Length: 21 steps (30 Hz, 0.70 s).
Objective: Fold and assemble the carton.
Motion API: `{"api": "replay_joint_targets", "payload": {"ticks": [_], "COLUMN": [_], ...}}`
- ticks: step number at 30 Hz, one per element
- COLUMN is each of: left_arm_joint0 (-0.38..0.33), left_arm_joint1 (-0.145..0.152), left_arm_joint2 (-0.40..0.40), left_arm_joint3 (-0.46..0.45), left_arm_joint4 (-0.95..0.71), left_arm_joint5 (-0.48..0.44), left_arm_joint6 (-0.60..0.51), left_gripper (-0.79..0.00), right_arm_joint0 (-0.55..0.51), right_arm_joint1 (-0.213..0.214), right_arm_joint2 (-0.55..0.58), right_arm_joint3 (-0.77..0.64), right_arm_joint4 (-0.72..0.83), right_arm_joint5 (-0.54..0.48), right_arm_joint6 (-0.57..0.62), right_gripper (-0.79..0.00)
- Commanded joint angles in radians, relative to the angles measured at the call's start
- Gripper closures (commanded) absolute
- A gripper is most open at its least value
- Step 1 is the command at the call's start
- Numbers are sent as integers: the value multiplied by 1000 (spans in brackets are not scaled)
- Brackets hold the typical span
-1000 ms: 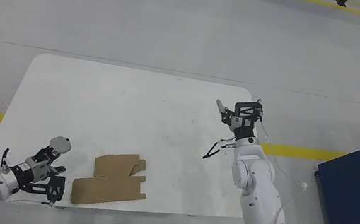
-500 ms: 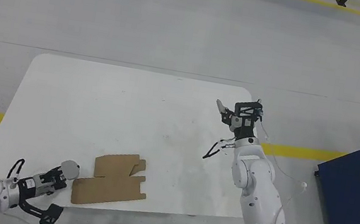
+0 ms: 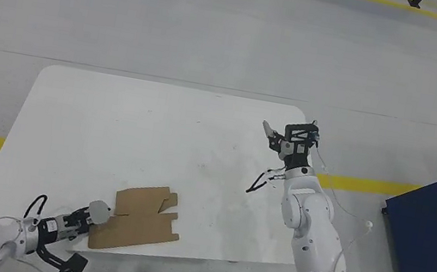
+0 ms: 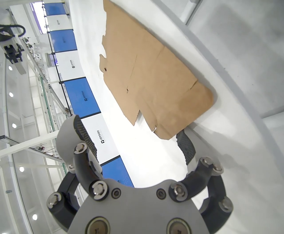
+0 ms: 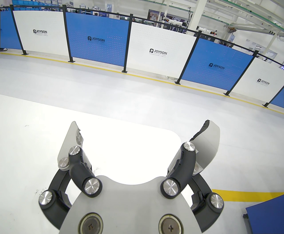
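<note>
- The white table (image 3: 117,119) is lying beneath both pincers.
- The flat brown carton (image 4: 155,77) is lying just ahead of the left pincer (image 4: 129,133) and well apart from the right pincer (image 5: 142,126).
- The left pincer, having come in from the table's side edge, is now reaching the carton's near corner. It is spread wide, and one pad (image 4: 186,146) is touching that corner.
- The right pincer is staying put, gaping wide and gripping nothing.
</note>
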Motion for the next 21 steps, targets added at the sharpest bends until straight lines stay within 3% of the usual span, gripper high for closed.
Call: {"api": "replay_joint_targets", "payload": {"ticks": [1, 15, 17, 18, 21], "left_arm_joint0": [-4, -30, -41, -49, -69], "left_arm_joint1": [2, 10, 10, 9, 8], "left_arm_joint2": [12, 52, 63, 70, 96], "left_arm_joint3": [-1, 6, 10, 12, 17], "left_arm_joint4": [15, 6, 7, 6, 11], "left_arm_joint5": [-1, 25, 17, 14, 3], "left_arm_joint6": [4, 19, 22, 22, 22], "left_gripper": [-785, -760, -585, -440, -286], "right_arm_joint0": [0, 0, 0, 0, 0], "right_arm_joint1": [0, 0, 0, 0, 0], "right_arm_joint2": [0, 0, 0, 0, 0], "right_arm_joint3": [0, 0, 0, 0, 0], "right_arm_joint4": [0, 0, 0, 0, 0], "right_arm_joint5": [0, 0, 0, 0, 0], "right_arm_joint6": [0, 0, 0, 0, 0], "right_gripper": [-785, -785, -785, -785, -785]}}
